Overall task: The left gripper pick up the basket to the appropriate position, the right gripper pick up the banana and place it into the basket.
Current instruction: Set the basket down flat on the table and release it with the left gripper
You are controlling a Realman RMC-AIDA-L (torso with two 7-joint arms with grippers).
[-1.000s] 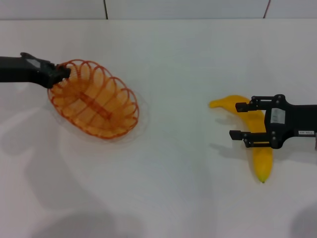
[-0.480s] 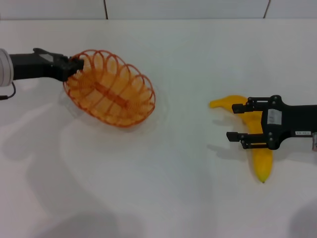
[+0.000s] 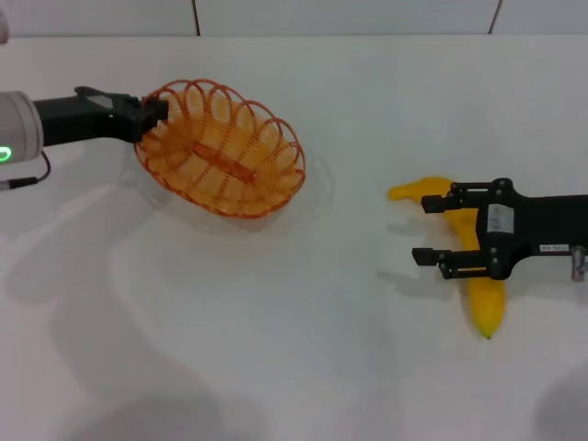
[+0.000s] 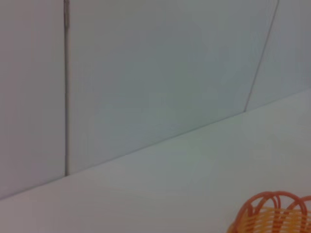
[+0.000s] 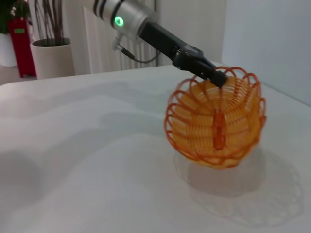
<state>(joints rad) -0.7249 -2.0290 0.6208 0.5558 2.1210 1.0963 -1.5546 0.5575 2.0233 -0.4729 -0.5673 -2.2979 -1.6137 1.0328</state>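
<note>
White desk (image 3: 303, 367) carries everything, wall panels behind it. Largest item on it is the orange wire basket (image 3: 223, 149), far left part of the desk in the head view, tilted with its far-left rim raised, shadow underneath on the desk, so it looks lifted off the surface on that side. Nothing inside the basket, just the wire spine along its bottom. Right wrist view shows the same basket (image 5: 216, 119) tipped, open side facing the camera, empty.

Left end effector (image 3: 147, 115) comes in from the left edge on a black arm with a green light on the silver cuff; its fingers are closed on the scalloped rim at the left end of the basket, holding it. Left wrist view only catches a bit of basket rim (image 4: 272, 213) at the corner, fingers not visible there.

Right end effector (image 3: 428, 230) is on the right side of the desk, well apart from the basket, fingers spread wide and hovering above the banana (image 3: 478, 276), not gripping. Banana lies flat on the desk, curved, dark tip toward the near edge, its middle under the fingers.
</note>
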